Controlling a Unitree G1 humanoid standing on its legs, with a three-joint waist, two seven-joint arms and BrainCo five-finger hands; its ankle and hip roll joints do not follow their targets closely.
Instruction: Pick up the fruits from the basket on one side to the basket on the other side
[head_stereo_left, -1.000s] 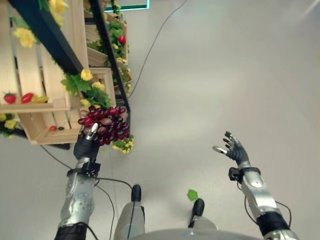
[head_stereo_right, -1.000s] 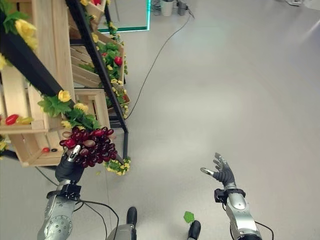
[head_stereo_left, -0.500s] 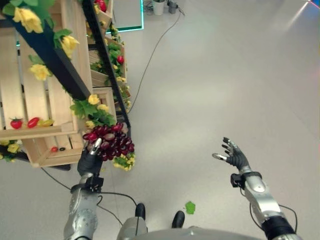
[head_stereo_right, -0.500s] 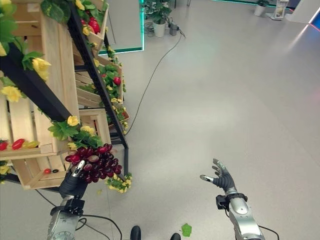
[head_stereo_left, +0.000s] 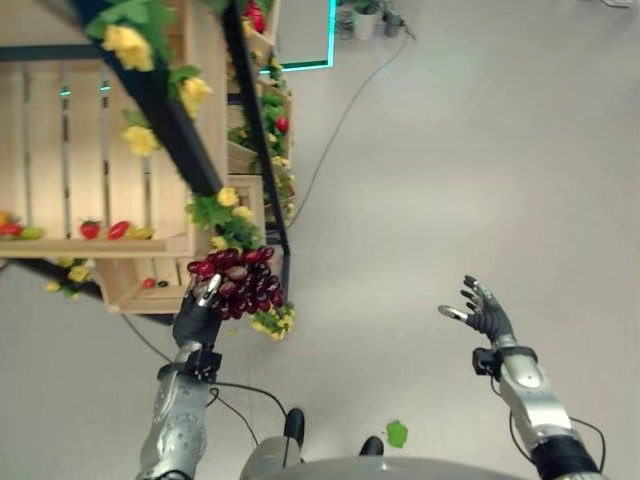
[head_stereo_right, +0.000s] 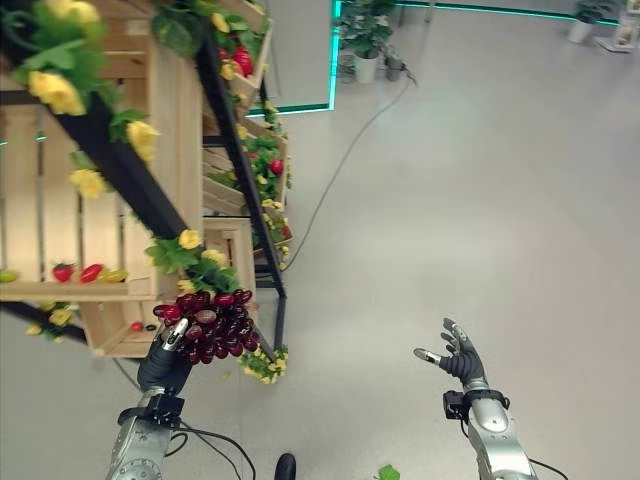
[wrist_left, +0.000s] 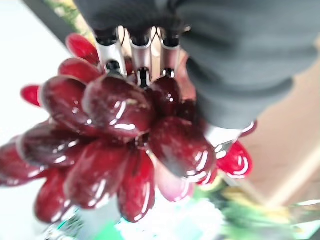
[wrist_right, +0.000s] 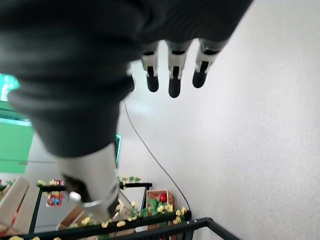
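From the head cameras I see my left hand (head_stereo_right: 165, 365) raised in front of a wooden crate rack (head_stereo_right: 175, 150), its fingers curled round a bunch of dark red grapes (head_stereo_right: 212, 322). My left wrist view gives me what the head views cannot — the silver fingers (wrist_left: 141, 52) pressed into the top of the bunch, and each grape glossy, oval and smooth, with bright highlights on the skin.

The grapes hang just in front of the lowest crate (head_stereo_left: 140, 290) on the rack, near its open edge; I cannot tell whether they touch the leaves behind them. The crates are pale slatted wood, set on a black metal frame (head_stereo_right: 235, 160) that slants across the view. Yellow flowers (head_stereo_right: 58, 90) and green leaves trail along the frame, and small red fruits (head_stereo_right: 78, 272) sit on a crate ledge to the left.

My right hand (head_stereo_right: 460, 358) is out over the grey floor (head_stereo_right: 480, 180), well apart from the rack, fingers spread and loose, holding nothing. Its wrist view shows straight dark-tipped fingers (wrist_right: 172, 75) pointing across bare floor towards more crates with red fruit far off.

The floor is smooth and plain — wide open room to the right of the rack. A small green leaf (head_stereo_left: 397, 433) lies on it close below me.
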